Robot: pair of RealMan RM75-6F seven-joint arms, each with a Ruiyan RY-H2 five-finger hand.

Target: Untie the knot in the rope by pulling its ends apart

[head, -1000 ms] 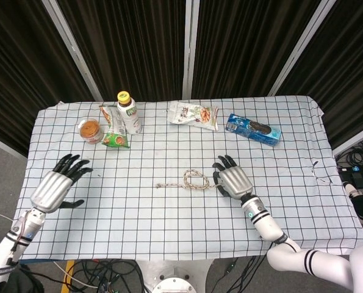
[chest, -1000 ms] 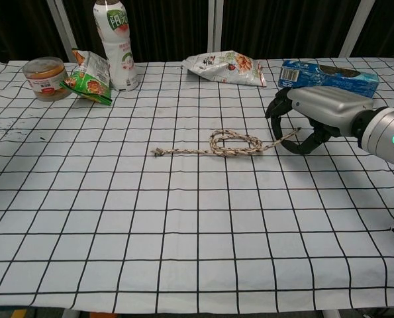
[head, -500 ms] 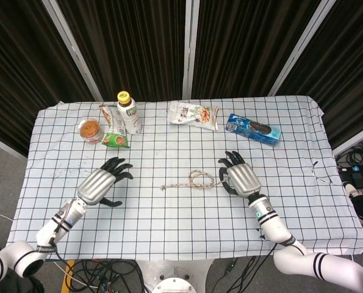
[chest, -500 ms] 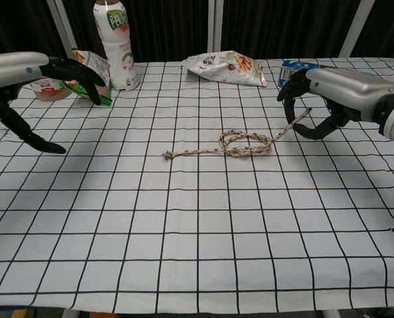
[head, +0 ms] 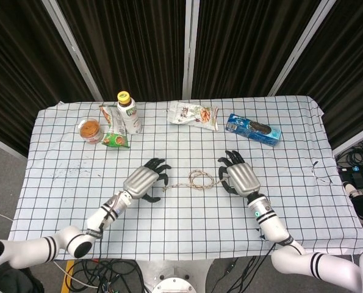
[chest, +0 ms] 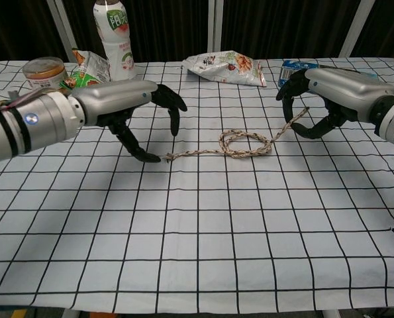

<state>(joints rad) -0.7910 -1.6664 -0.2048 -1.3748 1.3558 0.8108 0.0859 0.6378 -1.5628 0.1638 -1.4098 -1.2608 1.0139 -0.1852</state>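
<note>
From where I stand the counter (chest: 197,252) is bare checked cloth up front, and the work sits at mid-depth. The left hand (chest: 140,106) hovers over the free end of the rope (chest: 240,144), its fingers (chest: 173,106) spread and curved, thumb tip down just beside the frayed end; it holds nothing yet, as far as I can tell. The right hand (chest: 319,99) has the other end pinched, and the rope rises taut from the cloth into its fingers. Between the two hands the knot (head: 199,179) lies as a loose loop, plainly not undone. So I'd judge one end secured, the other end about to be taken, and the whole pull apart left to do. Further back stand a jar (chest: 43,76), a green snack packet (chest: 84,73) and a bottle (chest: 115,43) at the left, a white bag (chest: 224,67) in the middle, and a blue packet (chest: 329,74) behind the right hand, all well apart from the rope.
</note>
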